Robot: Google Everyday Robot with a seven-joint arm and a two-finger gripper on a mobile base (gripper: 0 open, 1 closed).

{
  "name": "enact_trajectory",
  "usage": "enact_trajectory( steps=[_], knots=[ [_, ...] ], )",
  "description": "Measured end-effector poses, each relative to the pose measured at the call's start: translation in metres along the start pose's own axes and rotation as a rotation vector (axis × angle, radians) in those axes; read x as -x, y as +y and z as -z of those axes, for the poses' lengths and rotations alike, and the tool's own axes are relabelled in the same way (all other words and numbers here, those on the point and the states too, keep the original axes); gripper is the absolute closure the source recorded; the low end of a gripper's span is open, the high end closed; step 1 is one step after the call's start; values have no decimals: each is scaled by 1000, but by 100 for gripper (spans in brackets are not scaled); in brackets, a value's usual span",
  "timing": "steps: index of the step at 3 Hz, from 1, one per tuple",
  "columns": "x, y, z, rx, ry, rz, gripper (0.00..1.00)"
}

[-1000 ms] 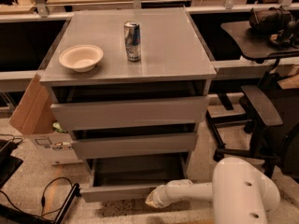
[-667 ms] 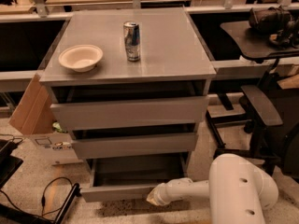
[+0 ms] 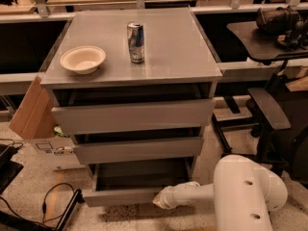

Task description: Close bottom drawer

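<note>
The gripper [image 3: 161, 199] at the front of the open bottom drawer [image 3: 120, 197], below the bench [image 3: 168, 47] front edge; open or closed, cannot tell.

On the tabletop [image 3: 183, 47]: bowl [image 3: 83, 59] at left, can [image 3: 135, 42] just right of it, slightly farther. Below, the bottom drawer [image 3: 120, 196] projects nearer than the two drawers [image 3: 132, 117] above. The claw [image 3: 161, 199] sits at its front, right end, with the arm [image 3: 192, 192] entering from near right. Box [image 3: 31, 112] left of the cabinet [image 3: 204, 129]; chair [image 3: 269, 109] right.
</note>
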State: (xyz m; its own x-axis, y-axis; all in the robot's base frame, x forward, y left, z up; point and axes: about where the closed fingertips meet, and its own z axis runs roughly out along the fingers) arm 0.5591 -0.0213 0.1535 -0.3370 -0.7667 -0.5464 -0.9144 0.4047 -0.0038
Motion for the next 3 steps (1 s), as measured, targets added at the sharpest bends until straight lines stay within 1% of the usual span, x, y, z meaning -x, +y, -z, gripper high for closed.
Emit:
enact_trajectory(
  steps=[3],
  knots=[
    [0, 5, -3, 8, 1, 0, 28]
  ],
)
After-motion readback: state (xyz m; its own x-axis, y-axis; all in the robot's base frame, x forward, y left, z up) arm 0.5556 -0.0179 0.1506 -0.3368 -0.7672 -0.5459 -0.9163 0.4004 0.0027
